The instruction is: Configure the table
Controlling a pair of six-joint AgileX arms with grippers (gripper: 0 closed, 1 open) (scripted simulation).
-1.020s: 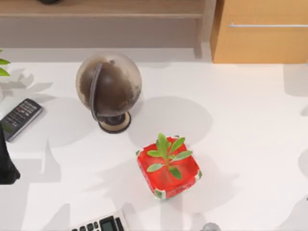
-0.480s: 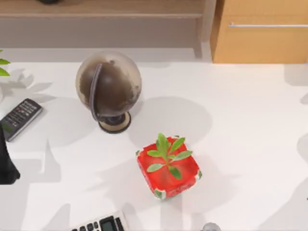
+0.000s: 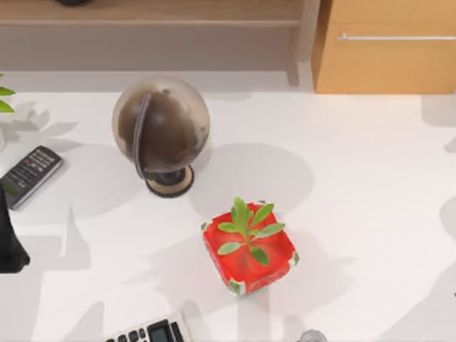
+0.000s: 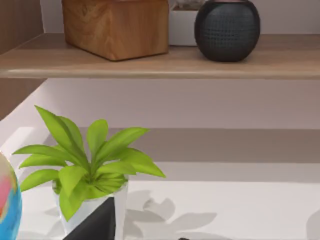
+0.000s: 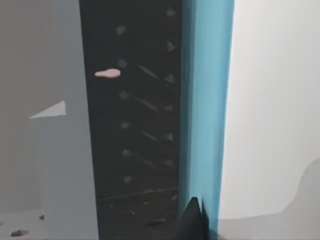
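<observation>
The white bench (image 3: 370, 185) lies broad and bare on its right half. A globe (image 3: 160, 128) and red planter (image 3: 249, 246) stand mid-bench; remote (image 3: 28, 174) and left arm (image 3: 8, 242) hug the left edge. Pincer state: cannot tell.

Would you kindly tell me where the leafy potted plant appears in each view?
Top view: plant, leaf tips at the left edge.
Left wrist view: white pot on the table, below the shelf.
Right wrist view: dark panel, blue edge.
Shared landmark: the shelf.
</observation>
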